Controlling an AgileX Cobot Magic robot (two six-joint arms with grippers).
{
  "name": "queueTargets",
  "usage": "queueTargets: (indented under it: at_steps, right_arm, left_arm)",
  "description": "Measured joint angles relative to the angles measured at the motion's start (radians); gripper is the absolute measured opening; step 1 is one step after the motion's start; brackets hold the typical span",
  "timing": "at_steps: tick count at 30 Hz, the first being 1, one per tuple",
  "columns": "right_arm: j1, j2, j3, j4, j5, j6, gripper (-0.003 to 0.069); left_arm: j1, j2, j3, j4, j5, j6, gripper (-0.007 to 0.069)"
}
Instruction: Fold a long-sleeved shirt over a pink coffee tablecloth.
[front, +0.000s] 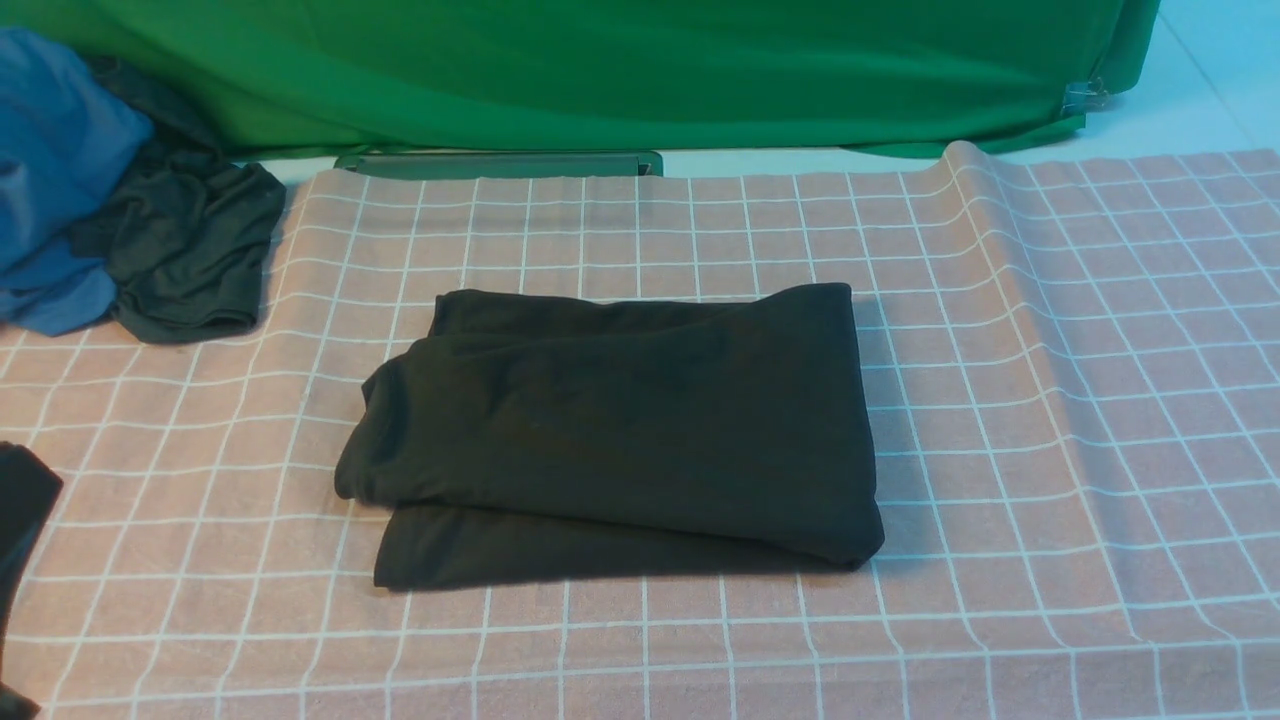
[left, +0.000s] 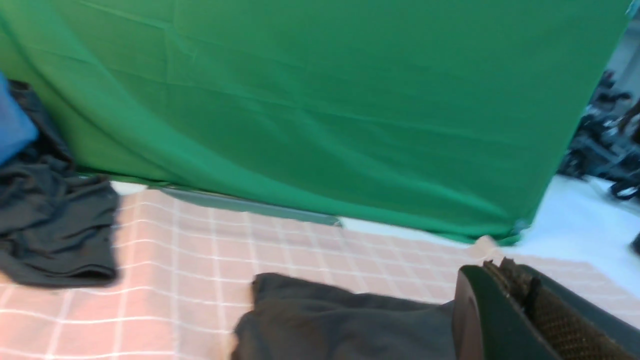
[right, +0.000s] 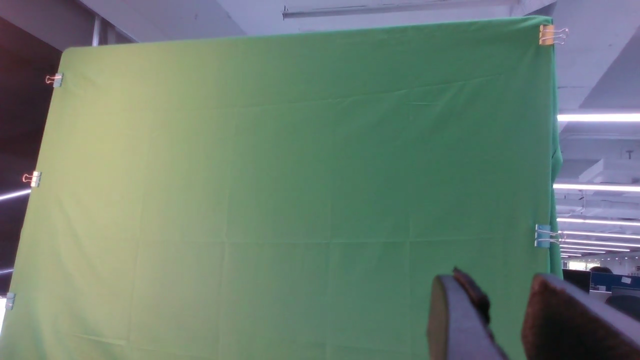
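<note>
The left gripper (left: 520, 295) is sitting with its fingers pressed together, holding nothing; the right gripper (right: 505, 320) is showing a gap between its fingers, gripping nothing, pointing at the green cloth (front: 600, 70). The long-sleeved shirt (front: 620, 430) is lying folded, middle of the pink tablecloth (front: 1050, 400). A dark grey garment (front: 190, 250) and a blue garment (front: 50, 170) are lying heaped at the far left.

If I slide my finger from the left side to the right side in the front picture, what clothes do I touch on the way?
blue garment → dark grey garment → folded black long-sleeved shirt, all on or beside the pink checked tablecloth.
</note>
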Motion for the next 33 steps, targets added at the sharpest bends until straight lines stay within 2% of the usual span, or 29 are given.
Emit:
queueTargets:
  at_steps: [5,9,15,33]
  right_arm:
    - [0.0,0.0,0.0,0.002,0.0,0.0,0.0247]
    - [0.0,0.0,0.0,0.002,0.0,0.0,0.0247]
    - [0.0,0.0,0.0,0.002,0.004,0.001,0.0247]
    - [0.0,0.0,0.0,0.003,0.032,0.001,0.0247]
  left_arm:
    - [0.12,-0.079,0.091,0.023,0.003,-0.012,0.0013]
    - [0.173,-0.084,0.182,0.04,-0.005,-0.011,0.0013]
    - [0.177,-0.087,0.275,0.073,-0.003,-0.011,0.0013]
    - [0.177,-0.088,0.277,0.073,0.0,-0.007,0.0013]
